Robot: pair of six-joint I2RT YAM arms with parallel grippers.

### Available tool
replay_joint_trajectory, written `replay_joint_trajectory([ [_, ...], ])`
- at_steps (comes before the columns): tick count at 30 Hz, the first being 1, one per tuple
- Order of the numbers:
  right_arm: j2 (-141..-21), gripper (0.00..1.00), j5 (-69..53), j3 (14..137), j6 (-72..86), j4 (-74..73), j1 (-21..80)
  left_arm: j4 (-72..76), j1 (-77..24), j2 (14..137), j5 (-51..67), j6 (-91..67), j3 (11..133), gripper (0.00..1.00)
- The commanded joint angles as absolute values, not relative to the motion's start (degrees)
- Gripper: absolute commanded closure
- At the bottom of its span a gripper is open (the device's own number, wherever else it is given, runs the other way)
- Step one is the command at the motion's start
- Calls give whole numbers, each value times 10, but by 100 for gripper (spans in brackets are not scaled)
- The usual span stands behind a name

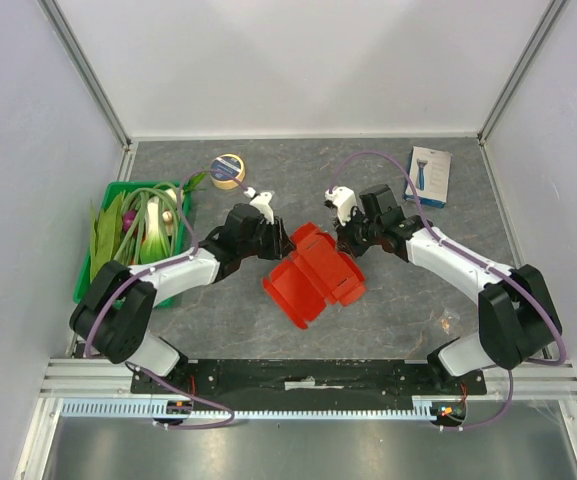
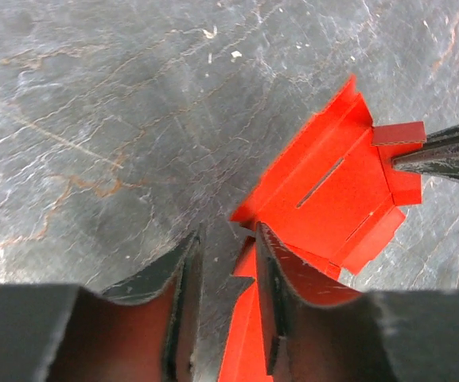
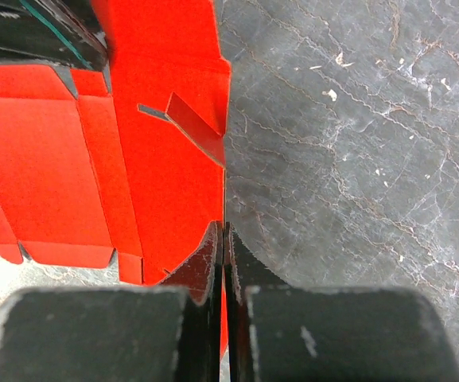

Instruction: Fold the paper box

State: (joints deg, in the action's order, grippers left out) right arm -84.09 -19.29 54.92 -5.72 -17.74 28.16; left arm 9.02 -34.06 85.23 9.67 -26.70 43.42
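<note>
**Paper box between both claws, right of the green crate**
The right claw is pinched shut on the box edge away from the crate. On the crate side, the left claw straddles a tab with fingers parted (not clamped, I judge).

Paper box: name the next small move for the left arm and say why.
Probably close the left gripper on the red edge that stands between its jaws, which are apart. The right gripper pinches the paper box at its far side with jaws shut. A second grip would likely steady the box before another panel is folded.
</note>
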Motion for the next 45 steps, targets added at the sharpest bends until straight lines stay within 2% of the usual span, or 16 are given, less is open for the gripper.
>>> replay_joint_trajectory([
  [1,-843,100,-209,575,-49,-175,275,135,-340,873,147,-233,465,67],
  [5,-847,100,-209,579,-42,-175,275,136,-345,868,145,-230,459,77],
  [8,-854,100,-211,581,-35,-174,275,126,-356,860,132,-227,454,76],
  [10,-856,100,-215,581,-32,-173,275,117,-363,860,122,-223,457,69],
  [16,-865,100,-223,584,-22,-168,275,74,-396,868,58,-211,475,73],
  [19,-867,100,-222,585,-11,-164,276,45,-439,874,-20,-198,490,84],
  [23,-868,100,-211,582,20,-158,275,36,-496,881,-176,-187,497,88],
  [28,-864,100,-201,569,85,-132,280,128,-556,915,-265,-157,476,93],
  [31,-866,100,-204,563,94,-115,292,216,-562,918,-244,-149,440,85],
  [34,-872,100,-199,564,93,-113,300,252,-561,918,-151,-134,428,79],
  [38,-876,100,-201,563,87,-114,303,222,-554,944,-86,-131,452,89],
  [40,-876,100,-200,561,83,-114,307,219,-551,948,-70,-137,450,89],
  [42,-874,100,-195,562,71,-117,312,236,-544,951,-54,-145,435,85],
  [45,-867,100,-179,558,54,-116,317,243,-528,935,-29,-165,418,75],
])
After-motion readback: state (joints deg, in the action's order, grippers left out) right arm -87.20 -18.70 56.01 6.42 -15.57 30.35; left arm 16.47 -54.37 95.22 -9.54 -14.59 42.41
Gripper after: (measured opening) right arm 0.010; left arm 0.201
